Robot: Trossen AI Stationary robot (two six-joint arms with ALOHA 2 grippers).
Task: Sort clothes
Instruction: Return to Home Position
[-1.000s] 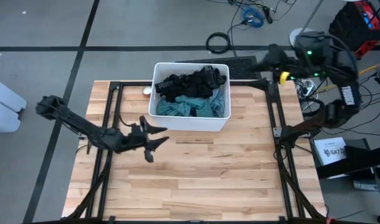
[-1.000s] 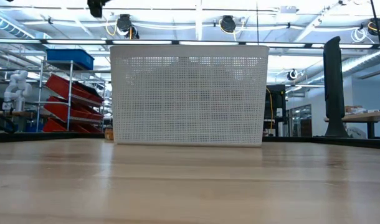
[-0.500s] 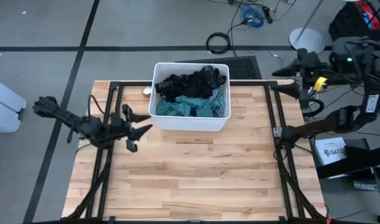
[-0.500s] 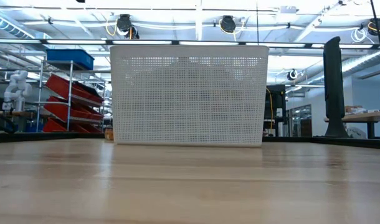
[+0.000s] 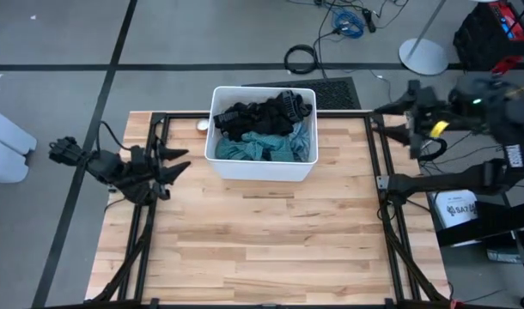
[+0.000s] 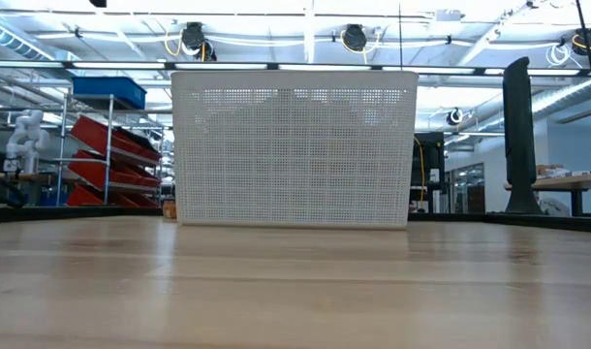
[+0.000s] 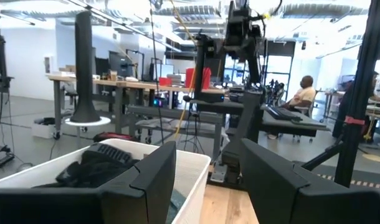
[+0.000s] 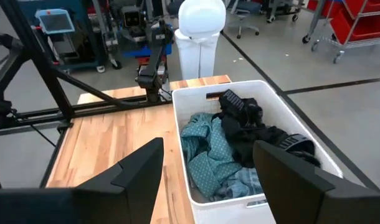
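The wooden table (image 5: 271, 240) is seen stretched between the two pincers. The white bin (image 5: 260, 170) is set between them, nearer the left pincer (image 5: 176, 165), and the clothes (image 5: 262, 129), black over teal, are heaped inside it. The left pincer and the right pincer (image 5: 387, 124) are both held open and empty, clear of the bin

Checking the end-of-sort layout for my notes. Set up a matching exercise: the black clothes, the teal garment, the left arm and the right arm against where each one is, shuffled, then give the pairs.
Things:
1. black clothes
2. teal garment
3. left arm
4. right arm

Places:
A. by the table's far right corner
B. in the white bin, on the side toward the table's middle
C. at the table's left edge
D. in the white bin, on the side toward the table's far edge

Pairs: 1-D, 2-B, 3-C, 4-A.
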